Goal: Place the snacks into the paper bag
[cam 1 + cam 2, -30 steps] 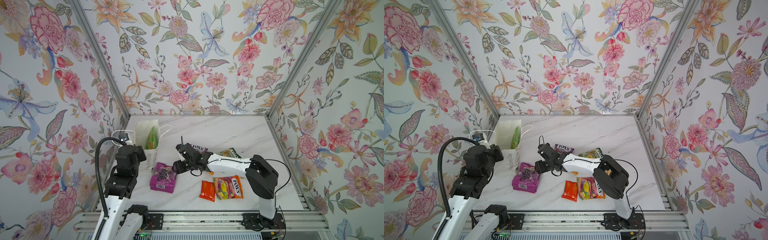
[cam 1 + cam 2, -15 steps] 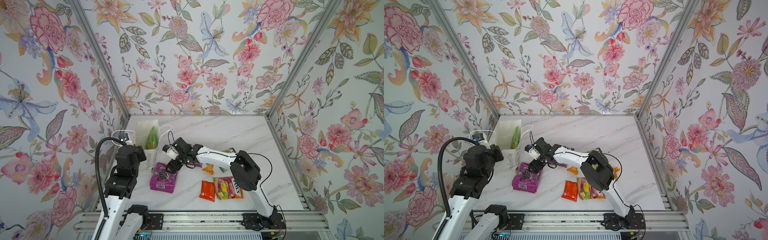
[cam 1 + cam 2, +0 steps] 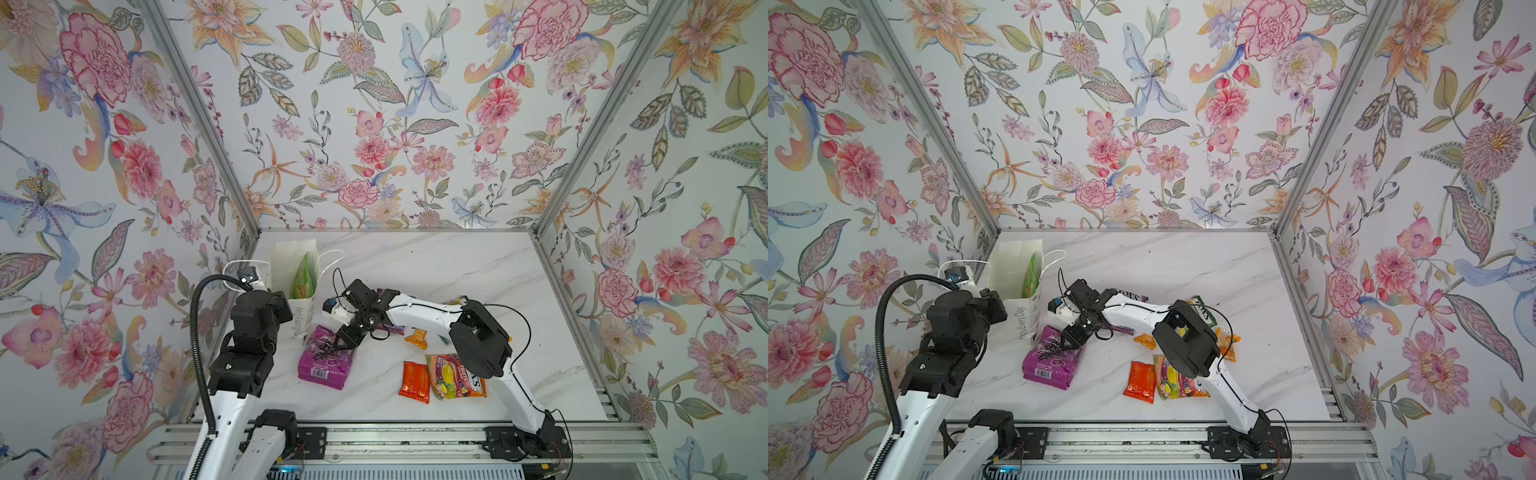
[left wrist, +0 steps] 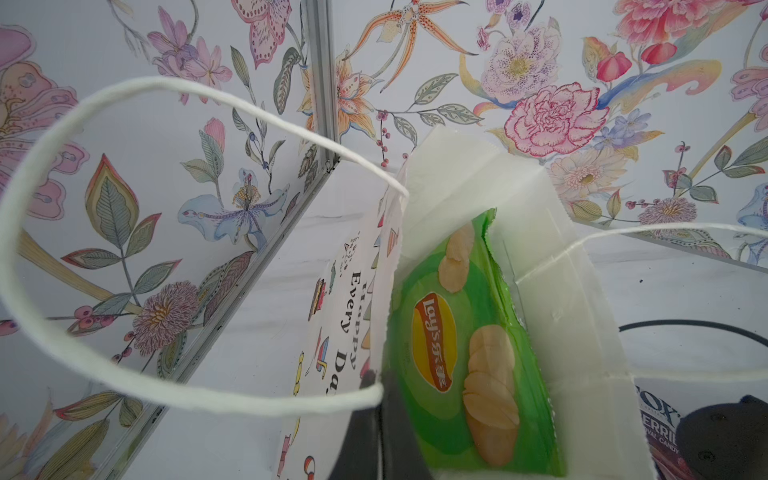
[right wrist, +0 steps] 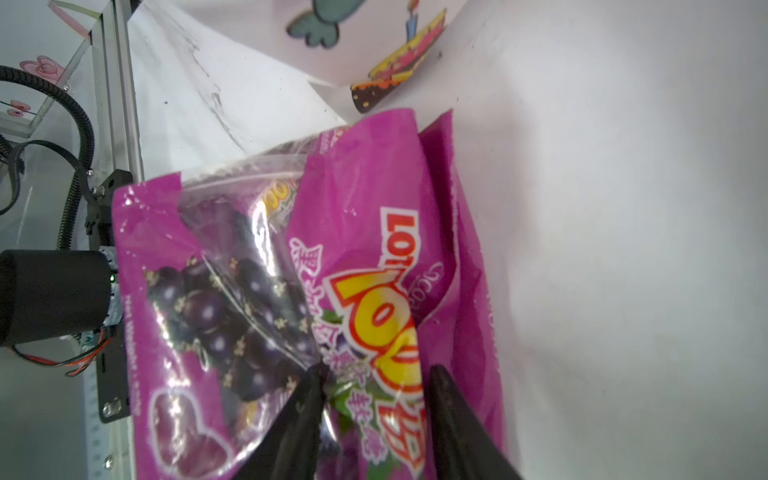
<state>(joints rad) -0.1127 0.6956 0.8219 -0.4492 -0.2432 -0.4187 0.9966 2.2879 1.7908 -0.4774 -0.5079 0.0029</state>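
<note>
Well, the paper bag [image 3: 305, 320] stands upright near the back left corner of the marble table [image 3: 436, 266], mouth open, with the large green chips bag [image 3: 304, 276] standing on end inside it. The left gripper [image 4: 376, 390] is closed tight on the bag's rim, at the top of the lettered side. In the left wrist view one string handle [image 4: 124, 374] curls in a wide loop beside it.

The right gripper [image 3: 338, 343] reaches across the middle and points down onto the purple grape pack [image 3: 322, 365], which lies flat on the table just in front of the paper bag and touches its base. In the right wrist view its jaws stand a little apart, with a raised fold of the pack's film bunched between them and both fingers [image 5: 307, 399] pressed into the wrapper.

The other snacks are scattered under and beside the right arm. An orange-red sachet [image 3: 414, 381] lies touching the orange FOX'S bag [image 3: 455, 376] near the front. A small orange sachet [image 3: 417, 337] sits just behind them. In a top view the purple FOX'S bag [image 3: 1129, 296] and the green FOX'S bag [image 3: 1204, 309] peek out from behind the arm, with another small sachet [image 3: 1227, 343] close by.
</note>
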